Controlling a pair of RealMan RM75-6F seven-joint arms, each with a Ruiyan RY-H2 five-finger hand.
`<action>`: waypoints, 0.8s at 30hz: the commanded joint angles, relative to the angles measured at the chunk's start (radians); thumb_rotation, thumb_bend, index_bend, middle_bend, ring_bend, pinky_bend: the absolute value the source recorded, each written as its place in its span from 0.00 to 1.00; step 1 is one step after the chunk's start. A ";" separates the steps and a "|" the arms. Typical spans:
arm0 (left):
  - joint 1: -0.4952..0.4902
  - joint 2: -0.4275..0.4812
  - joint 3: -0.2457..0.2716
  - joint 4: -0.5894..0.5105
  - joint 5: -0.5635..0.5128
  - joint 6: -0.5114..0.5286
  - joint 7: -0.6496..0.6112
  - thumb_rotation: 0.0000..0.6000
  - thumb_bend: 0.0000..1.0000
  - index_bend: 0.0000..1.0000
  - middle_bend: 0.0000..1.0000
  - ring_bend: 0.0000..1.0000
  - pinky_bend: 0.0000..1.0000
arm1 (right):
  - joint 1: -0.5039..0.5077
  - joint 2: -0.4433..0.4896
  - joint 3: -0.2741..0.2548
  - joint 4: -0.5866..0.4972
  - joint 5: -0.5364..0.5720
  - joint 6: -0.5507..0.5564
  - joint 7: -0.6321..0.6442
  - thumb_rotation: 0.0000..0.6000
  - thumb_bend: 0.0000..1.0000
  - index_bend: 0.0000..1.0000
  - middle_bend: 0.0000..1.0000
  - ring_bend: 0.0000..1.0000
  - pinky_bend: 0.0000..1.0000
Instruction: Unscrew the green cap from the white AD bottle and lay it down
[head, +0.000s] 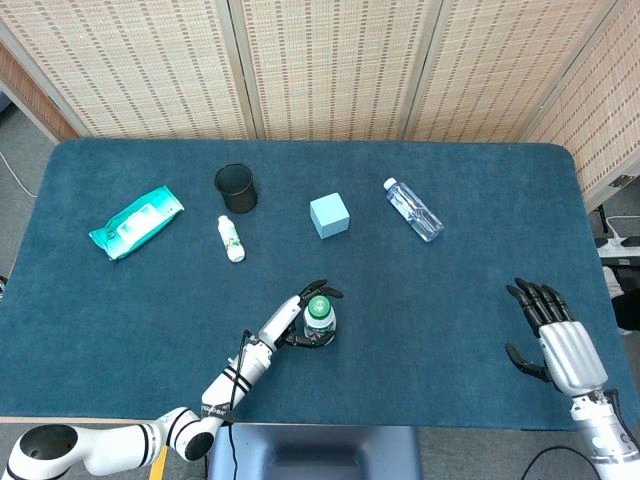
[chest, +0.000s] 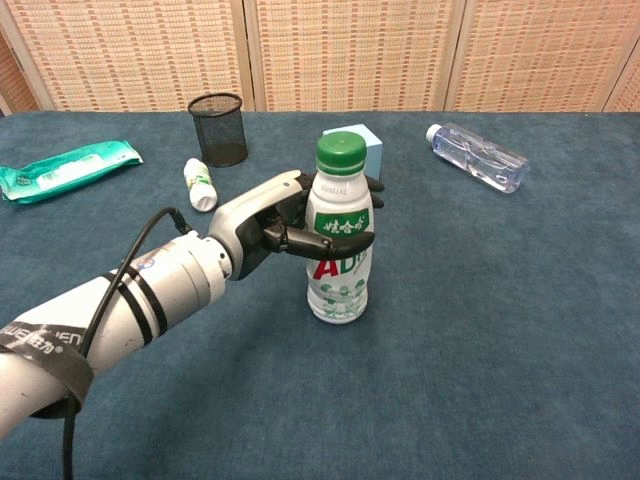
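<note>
The white AD bottle (chest: 339, 255) (head: 319, 321) stands upright near the front middle of the table, its green cap (chest: 341, 152) (head: 319, 306) still on. My left hand (chest: 272, 222) (head: 296, 322) grips the bottle's body from its left, thumb across the front label and fingers wrapped behind. Far off at the front right, my right hand (head: 552, 337) hovers with its fingers spread and holds nothing; the chest view does not show it.
Behind the bottle sit a light blue cube (head: 329, 214) (chest: 368, 145), a black mesh cup (head: 236, 188) (chest: 218, 128), a small white bottle lying down (head: 231, 238) (chest: 200, 184), a green wipes pack (head: 135, 222) (chest: 66, 168) and a clear water bottle on its side (head: 413, 209) (chest: 476, 156).
</note>
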 joint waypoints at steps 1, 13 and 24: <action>0.006 -0.005 -0.002 -0.001 -0.012 0.001 0.002 1.00 0.39 0.38 0.41 0.06 0.00 | 0.006 -0.009 -0.001 0.005 -0.010 -0.004 -0.003 1.00 0.27 0.00 0.00 0.00 0.00; 0.014 -0.037 -0.007 -0.014 -0.042 0.001 0.031 1.00 0.74 0.58 0.64 0.26 0.00 | 0.211 -0.002 0.063 -0.105 -0.104 -0.183 0.035 1.00 0.27 0.05 0.00 0.00 0.00; 0.019 -0.052 -0.008 -0.013 -0.067 -0.004 0.109 1.00 0.78 0.61 0.69 0.29 0.00 | 0.460 -0.031 0.162 -0.191 0.054 -0.523 -0.070 1.00 0.32 0.24 0.00 0.00 0.00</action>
